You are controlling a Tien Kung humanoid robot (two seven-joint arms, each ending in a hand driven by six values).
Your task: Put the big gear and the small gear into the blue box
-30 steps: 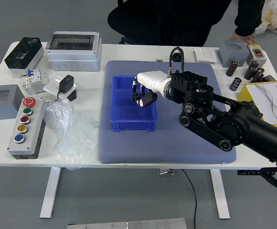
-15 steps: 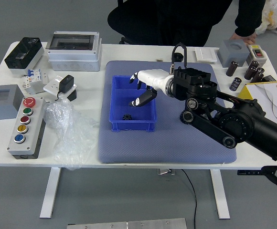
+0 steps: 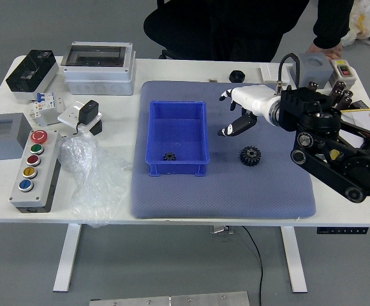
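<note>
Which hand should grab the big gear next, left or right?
Probably the right hand: it already hovers on the mat's right side, close to the big gear, while the left is out of view.

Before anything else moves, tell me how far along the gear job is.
Done: the small gear lies in the blue box. In hand: nothing; the right hand is open and empty above the mat, beside the box. Left: the big gear lies on the mat, right of the box, and has yet to go in.
</note>
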